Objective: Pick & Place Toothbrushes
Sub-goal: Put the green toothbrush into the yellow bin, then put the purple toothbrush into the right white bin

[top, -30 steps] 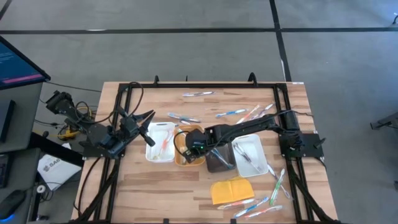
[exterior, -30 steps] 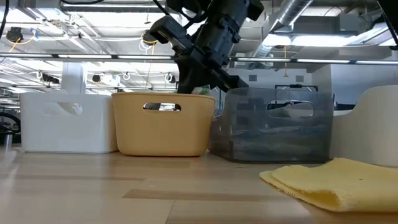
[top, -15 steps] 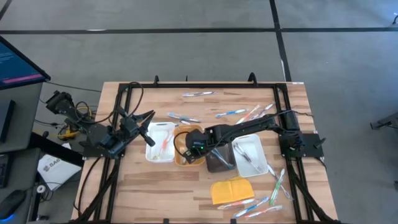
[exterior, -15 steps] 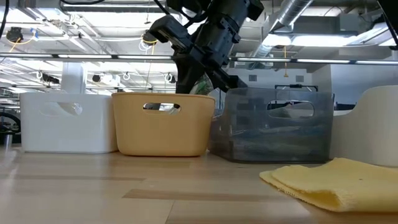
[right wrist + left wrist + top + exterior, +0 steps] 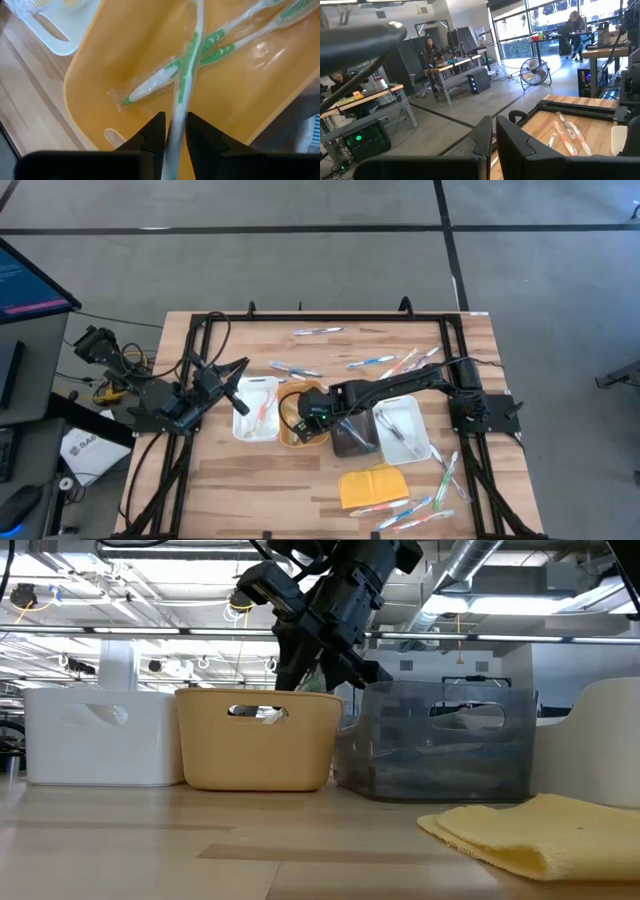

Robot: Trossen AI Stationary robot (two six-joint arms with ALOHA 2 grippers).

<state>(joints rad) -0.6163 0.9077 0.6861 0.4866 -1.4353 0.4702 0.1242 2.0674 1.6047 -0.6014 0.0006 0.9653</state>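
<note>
My right gripper [image 5: 304, 420] reaches down into the orange tray [image 5: 288, 396]. It is part open around a wrapped green-and-white toothbrush [image 5: 192, 55]. In the low view its fingertips are hidden behind the tray's wall [image 5: 258, 745]. Two more green toothbrushes [image 5: 165, 80] lie on the tray's floor. Loose toothbrushes lie on the table at the far side [image 5: 318, 331], in the middle [image 5: 372, 362] and at the near right [image 5: 445, 475]. My left gripper [image 5: 494, 137] is shut and holds nothing. It hangs level beside the left white tray [image 5: 258, 420]. My right gripper has a white stretch of the wrapped toothbrush [image 5: 176, 112] between its two parted fingers, just short of its green part. The fingers slant down from the table's right and lie along the toothbrush. The toothbrush runs on ahead of them over the orange tray's floor.
A grey tray [image 5: 352, 442] and a second white tray [image 5: 402, 448] stand to the right of the orange one. A yellow pad [image 5: 372, 485] lies near the front edge. A black frame [image 5: 300, 315] runs around the table.
In the low view the orange tray and the white tray beside it have slid a little toward the table's left. My right gripper has stayed over the orange tray.
</note>
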